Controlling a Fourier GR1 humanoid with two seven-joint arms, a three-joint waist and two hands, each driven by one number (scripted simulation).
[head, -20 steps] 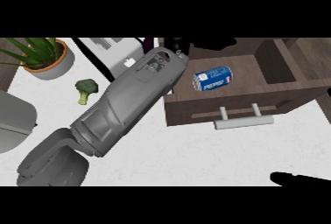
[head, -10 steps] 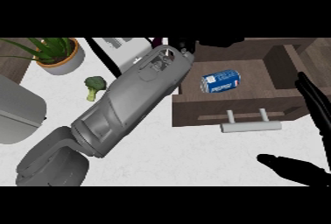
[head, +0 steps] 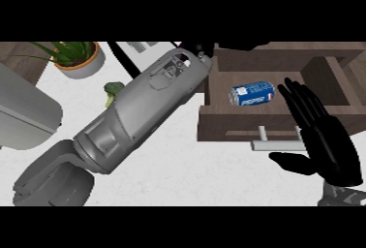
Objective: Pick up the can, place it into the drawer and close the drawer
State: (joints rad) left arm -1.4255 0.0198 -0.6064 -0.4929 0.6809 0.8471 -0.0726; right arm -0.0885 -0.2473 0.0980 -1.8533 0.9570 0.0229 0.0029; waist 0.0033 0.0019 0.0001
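Observation:
A blue can [head: 253, 93] lies on its side inside the open brown drawer [head: 236, 125], apart from both hands. My right hand [head: 325, 140] is open with straight fingers, raised in front of the drawer's right part, near its pale handle [head: 275, 144]; its fingertips overlap the drawer's inside right of the can. My left forearm [head: 136, 121] stretches diagonally up to the drawer's back left corner. Its hand [head: 202, 48] is mostly hidden at the top edge.
A potted plant [head: 75, 55] stands at the back left. A small broccoli [head: 112, 91] lies on the white counter beside the left forearm. A grey appliance [head: 22, 114] fills the left side.
The right hand has risen from the lower right edge to the drawer front, fingers straight. The view has shifted so the drawer and can sit further right. The can stays in the drawer.

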